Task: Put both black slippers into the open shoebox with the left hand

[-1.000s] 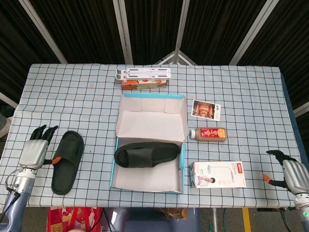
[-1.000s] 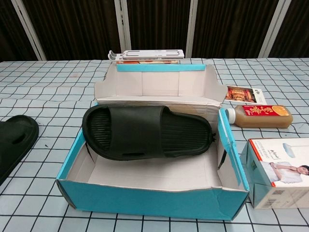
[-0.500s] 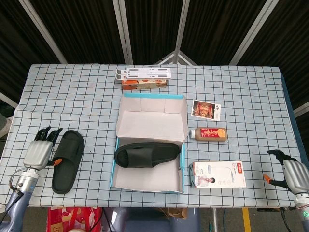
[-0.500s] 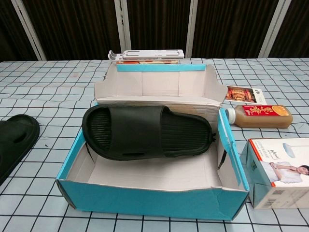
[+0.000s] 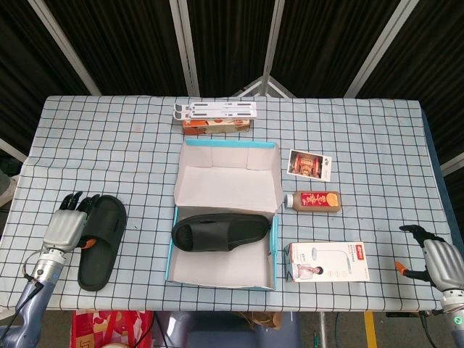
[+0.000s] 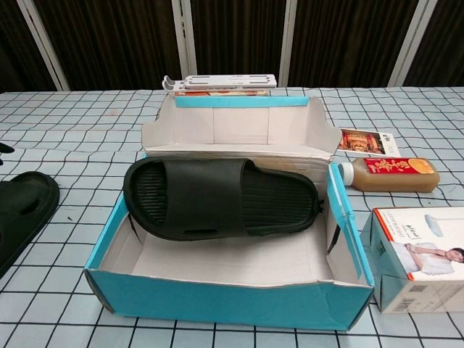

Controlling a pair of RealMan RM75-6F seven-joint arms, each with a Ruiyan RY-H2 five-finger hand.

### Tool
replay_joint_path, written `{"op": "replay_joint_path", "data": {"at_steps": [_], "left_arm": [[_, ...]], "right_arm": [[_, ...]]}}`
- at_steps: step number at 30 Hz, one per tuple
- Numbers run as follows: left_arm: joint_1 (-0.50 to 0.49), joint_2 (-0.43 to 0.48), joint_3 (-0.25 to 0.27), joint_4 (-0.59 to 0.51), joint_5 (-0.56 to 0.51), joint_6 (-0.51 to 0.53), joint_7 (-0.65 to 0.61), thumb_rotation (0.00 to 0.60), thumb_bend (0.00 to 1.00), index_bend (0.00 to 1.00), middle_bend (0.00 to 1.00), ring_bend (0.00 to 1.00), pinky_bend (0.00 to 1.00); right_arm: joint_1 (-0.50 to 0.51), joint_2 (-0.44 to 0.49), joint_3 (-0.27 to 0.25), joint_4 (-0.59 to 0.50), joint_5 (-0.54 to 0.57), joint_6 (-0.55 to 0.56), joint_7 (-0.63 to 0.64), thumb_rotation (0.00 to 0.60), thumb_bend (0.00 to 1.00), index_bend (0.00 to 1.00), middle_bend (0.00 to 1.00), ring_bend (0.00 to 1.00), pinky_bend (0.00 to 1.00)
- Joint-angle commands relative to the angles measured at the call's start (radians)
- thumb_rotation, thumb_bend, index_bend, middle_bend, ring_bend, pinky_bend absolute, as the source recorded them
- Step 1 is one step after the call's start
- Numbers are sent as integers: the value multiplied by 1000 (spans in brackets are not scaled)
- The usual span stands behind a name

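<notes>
While seen from the head view: left hand touching second slipper on table, fingers spread, gripping nothing; first slipper inside shoebox; right hand loosely spread, holding nothing. Chest view: same slipper lying across shoebox floor, other at left edge.

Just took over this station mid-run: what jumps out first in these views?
The open turquoise cardboard shoebox at the table's centre, with one black rubber slipper lying across it. The second black slipper lies on the checked tablecloth to the box's left, with the left robot hand along its outer edge. The right robot hand hangs idle at the table's right edge.
</notes>
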Motion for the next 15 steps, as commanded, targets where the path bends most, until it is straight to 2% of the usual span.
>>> {"op": "replay_joint_path", "data": {"at_steps": [1,9,15], "left_arm": [[-5,-7,-1,5,6,2,5,563,110,34,154,33,77],[-13,-26,2,24,9,5,36,577,116,163,203,33,77],[-15,-46,5,44,-2,4,72,576,118,168,214,33,77]], "right_arm": [[0,1,0,-1,0,0,-1,600,233,270,252,303,323],[-2,2,0,-1,1,2,3,600,234,270,252,303,323],[0,2,-1,0,-1,-1,4,600,234,270,252,303,323]]}}
